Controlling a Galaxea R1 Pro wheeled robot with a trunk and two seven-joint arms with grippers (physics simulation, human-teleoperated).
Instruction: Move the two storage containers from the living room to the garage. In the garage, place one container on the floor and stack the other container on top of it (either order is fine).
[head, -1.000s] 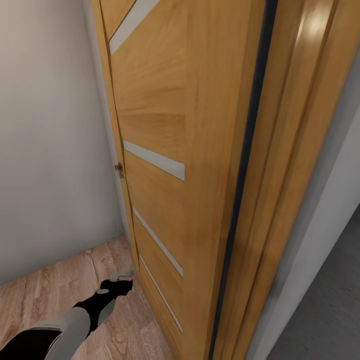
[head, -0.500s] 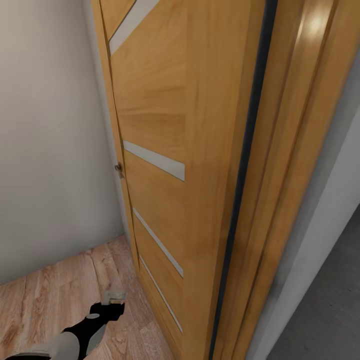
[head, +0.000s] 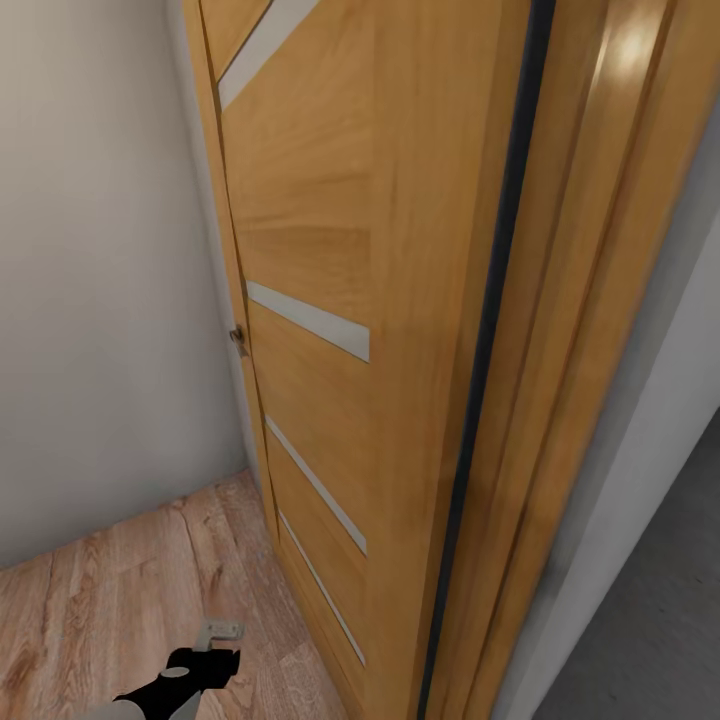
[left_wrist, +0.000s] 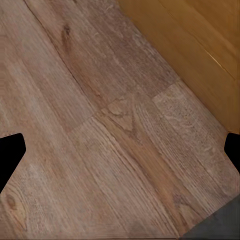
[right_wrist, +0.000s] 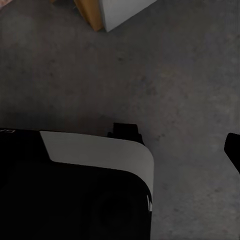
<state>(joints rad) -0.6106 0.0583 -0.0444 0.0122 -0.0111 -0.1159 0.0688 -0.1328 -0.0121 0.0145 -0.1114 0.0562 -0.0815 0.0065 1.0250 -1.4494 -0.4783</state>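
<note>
The two storage containers are out of view. I stand at a doorway. My left gripper (head: 218, 636) hangs low over the light wood-plank floor (head: 120, 580), close to the foot of the wooden door (head: 330, 250). In the left wrist view its dark fingertips (left_wrist: 10, 152) stand far apart with only planks between them, so the left gripper (left_wrist: 120, 150) is open and empty. The right wrist view looks down on mottled dark-grey concrete floor (right_wrist: 190, 75); one dark fingertip (right_wrist: 233, 150) sits at the picture's edge, with nothing held.
The open wooden door with pale stripes and its frame (head: 560, 400) take up the middle of the head view. A white wall (head: 100, 300) lies to the left, grey concrete (head: 650, 620) beyond the frame at right. My black-and-white base (right_wrist: 75, 185) is below the right wrist.
My left arm has drawn back toward me, sliding down to the bottom edge of the head view. The door, walls and camera have not moved.
</note>
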